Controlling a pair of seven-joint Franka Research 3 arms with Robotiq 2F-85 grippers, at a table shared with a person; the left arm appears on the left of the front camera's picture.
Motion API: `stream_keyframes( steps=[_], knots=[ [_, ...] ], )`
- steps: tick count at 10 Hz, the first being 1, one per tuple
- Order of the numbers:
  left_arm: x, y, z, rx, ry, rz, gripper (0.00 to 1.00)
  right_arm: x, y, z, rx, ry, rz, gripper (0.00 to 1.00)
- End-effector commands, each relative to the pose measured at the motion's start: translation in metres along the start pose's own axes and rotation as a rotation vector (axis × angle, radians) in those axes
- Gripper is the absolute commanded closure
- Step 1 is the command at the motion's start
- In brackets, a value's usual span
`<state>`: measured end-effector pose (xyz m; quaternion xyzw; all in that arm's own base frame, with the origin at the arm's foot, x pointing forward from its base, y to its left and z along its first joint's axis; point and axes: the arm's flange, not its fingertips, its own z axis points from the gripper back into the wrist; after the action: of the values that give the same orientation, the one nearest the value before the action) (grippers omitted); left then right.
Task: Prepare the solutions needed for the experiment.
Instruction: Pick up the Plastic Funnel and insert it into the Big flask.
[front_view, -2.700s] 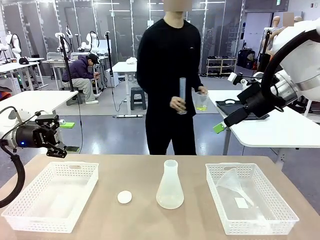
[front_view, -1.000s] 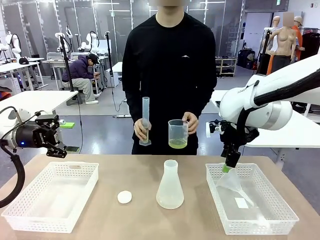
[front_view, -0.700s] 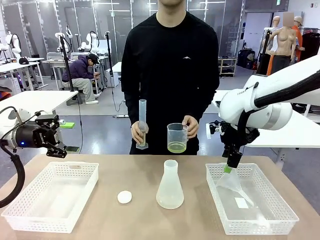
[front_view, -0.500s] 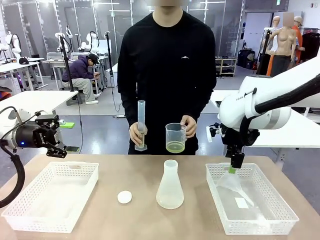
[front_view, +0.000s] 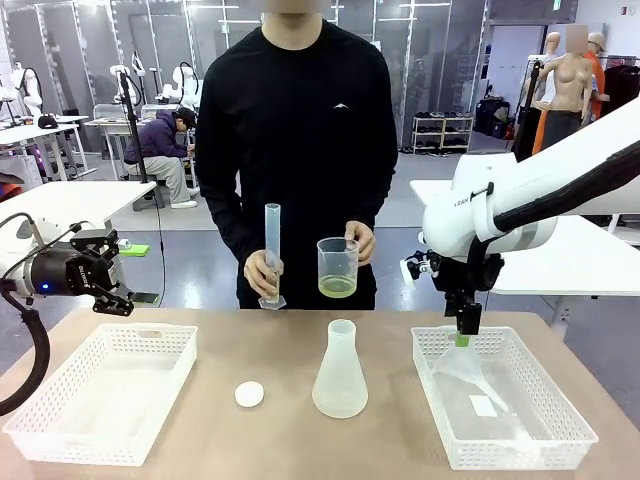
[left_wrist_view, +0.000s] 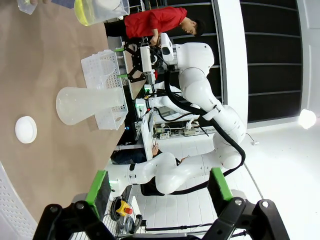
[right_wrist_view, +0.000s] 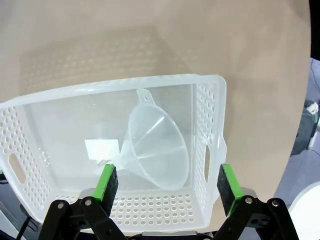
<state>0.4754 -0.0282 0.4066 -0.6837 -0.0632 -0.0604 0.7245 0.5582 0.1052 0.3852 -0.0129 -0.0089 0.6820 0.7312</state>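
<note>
**Pale solution sits in the beaker the person holds at the far edge of the desk**

We see the solution (front_view: 337, 287) as a shallow yellow-green layer at the bottom of a clear beaker (front_view: 338, 262). The person across from us holds the beaker in one hand (front_view: 362, 243), above the far edge of the desk (front_view: 280, 340). The other hand (front_view: 260, 272) holds a tall graduated cylinder (front_view: 271, 240) upright, just beside the beaker and apart from it.

Nearer to us, a clear conical flask (front_view: 340, 372) stands upright in the middle of the desk, roughly below the beaker. A small round white cap (front_view: 249, 394) lies flat just to its left.

On the right stands the right basket (front_view: 575, 425), a white perforated one. A clear funnel (front_view: 468, 372) lies tilted inside it with its wide mouth toward the far end, and a white slip (front_view: 483, 405) lies on the floor of the basket. The right gripper (front_view: 463, 338) points down over the far end of this basket, above the funnel. In its wrist view its fingers (right_wrist_view: 107, 182) stand wide apart with nothing between them, and the funnel shows below, apart from them.

The left basket (front_view: 60, 440) sits on the left side of the desk. The left gripper (left_wrist_view: 159, 186) hangs beyond its far left corner, with fingers (left_wrist_view: 97, 187) spread wide and holding nothing
</note>
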Motion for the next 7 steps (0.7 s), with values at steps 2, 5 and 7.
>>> stream_keyframes(
  steps=[2,5,7],
  knots=[
    [0.001,-0.001,0.0,-0.002,-0.011,-0.002,0.0,0.0,-0.009,-0.002,0.066,0.092,0.102,0.0],
    [0.001,-0.001,0.0,-0.002,-0.011,-0.002,0.0,0.003,-0.014,-0.01,0.126,0.154,0.173,0.0],
    [0.001,-0.001,0.0,-0.002,-0.011,-0.002,0.0,0.006,-0.014,-0.019,0.166,0.144,0.203,0.0]
  ],
)
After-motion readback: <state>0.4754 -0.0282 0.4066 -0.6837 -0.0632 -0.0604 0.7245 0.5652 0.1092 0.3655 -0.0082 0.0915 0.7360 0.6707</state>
